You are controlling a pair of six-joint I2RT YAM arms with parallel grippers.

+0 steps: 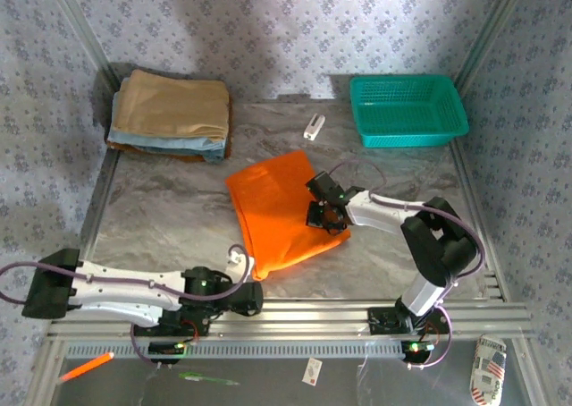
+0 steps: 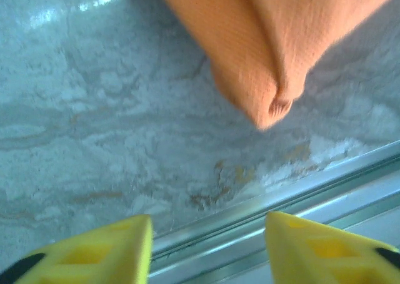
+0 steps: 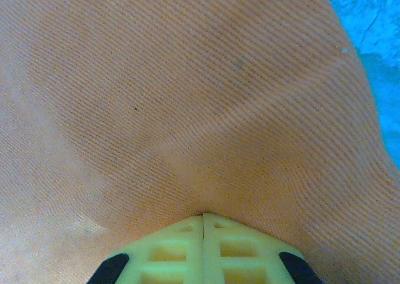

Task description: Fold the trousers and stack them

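At the far left rear of the grey marbled table (image 1: 161, 218) we saw a stack of folded cloths, a tan folded cloth (image 1: 170, 106) on top and a light blue folded cloth (image 1: 170, 143) under it. Nearer us, the left arm lay low along the front edge, and the left gripper (image 1: 241, 265) sat just beside the near corner of the trousers (image 1: 281, 214) without touching them. From the left wrist camera the left gripper (image 2: 209, 240) had its yellow fingers (image 2: 106, 246) standing well apart with nothing between them but bare tabletop and the metal edge rail, and a rounded corner of the trousers (image 2: 269, 40) lay ahead of them. The trousers, bright orange, were folded into a rough rectangle near the middle of the table, set at a slant, close to the near right corner of the cloth stack. A small white object (image 1: 313, 126) lay behind them, between the stack and the basket. The right gripper (image 1: 326, 214) was down on the right edge of the folded trousers. In the right wrist view its fingers (image 3: 181, 243) were pressed fully together, and the trousers (image 3: 187, 96) creased inward to the fingertips of the right gripper (image 3: 203, 221) — a pinch of cloth looked caught there. At the far right rear stood the teal basket (image 1: 407, 80), apart from the trousers.
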